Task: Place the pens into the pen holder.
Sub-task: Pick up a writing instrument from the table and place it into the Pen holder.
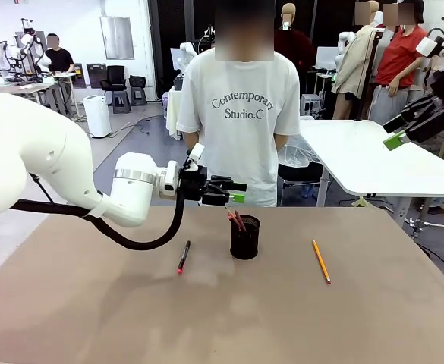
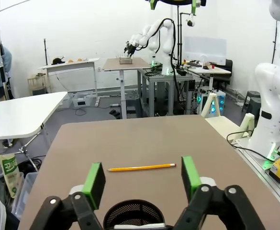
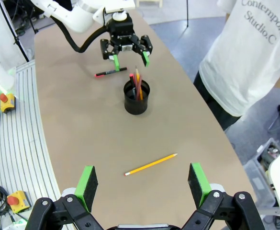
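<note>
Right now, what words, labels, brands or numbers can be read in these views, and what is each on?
"Contemporary Studio.C": on the chest of the person's white T-shirt.
Green print on the plastic bag beside the table: too blurred to read.
Black pen, yellow pencil, pen holder: no print that can be made out.

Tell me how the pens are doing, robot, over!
Left tool open, empty, raised by pen holder. Right tool open, empty, raised. Several pens in holder; black pen, yellow pencil lie on table. Nothing blocking.
</note>
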`<act>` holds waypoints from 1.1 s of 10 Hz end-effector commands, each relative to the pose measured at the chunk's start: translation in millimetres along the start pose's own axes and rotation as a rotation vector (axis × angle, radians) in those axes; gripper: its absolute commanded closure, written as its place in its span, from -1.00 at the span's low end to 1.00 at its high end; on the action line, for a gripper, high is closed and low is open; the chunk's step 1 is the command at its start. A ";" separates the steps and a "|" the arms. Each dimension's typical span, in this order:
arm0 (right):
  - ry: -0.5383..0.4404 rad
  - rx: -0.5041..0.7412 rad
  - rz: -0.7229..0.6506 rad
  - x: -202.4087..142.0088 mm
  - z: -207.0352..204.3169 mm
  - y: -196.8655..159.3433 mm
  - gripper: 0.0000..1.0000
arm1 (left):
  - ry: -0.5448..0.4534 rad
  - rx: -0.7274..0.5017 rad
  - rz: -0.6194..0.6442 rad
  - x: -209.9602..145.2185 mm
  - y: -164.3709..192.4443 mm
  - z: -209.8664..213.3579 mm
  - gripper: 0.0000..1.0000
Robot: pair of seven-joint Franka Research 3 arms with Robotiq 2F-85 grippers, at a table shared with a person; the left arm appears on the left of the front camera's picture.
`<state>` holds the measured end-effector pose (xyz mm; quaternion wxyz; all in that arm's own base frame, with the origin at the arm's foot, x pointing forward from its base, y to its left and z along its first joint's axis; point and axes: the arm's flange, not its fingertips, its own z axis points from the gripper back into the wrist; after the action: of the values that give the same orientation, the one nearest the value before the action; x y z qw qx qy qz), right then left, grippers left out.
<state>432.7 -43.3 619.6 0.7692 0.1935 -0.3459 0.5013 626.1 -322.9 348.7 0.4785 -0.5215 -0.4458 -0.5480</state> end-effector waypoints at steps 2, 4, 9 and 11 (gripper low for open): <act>-0.002 0.000 0.004 1.1 1.1 0.3 -1.00 | 0.050 0.007 -0.003 14.4 -20.1 15.9 -1.00; -0.002 0.000 0.004 1.1 1.1 0.3 -1.00 | 0.108 0.015 0.029 22.6 -24.3 25.1 -1.00; -0.002 0.000 0.004 1.1 1.1 0.3 -1.00 | 0.372 0.127 0.138 66.8 -53.5 62.1 -1.00; -0.002 0.000 0.004 1.1 1.1 0.3 -1.00 | 0.472 0.175 0.181 91.7 -76.5 85.7 -1.00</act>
<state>432.7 -43.3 619.5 0.7692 0.1935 -0.3459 0.5012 577.1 -242.6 435.2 0.6394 -0.3855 -0.3398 -0.5719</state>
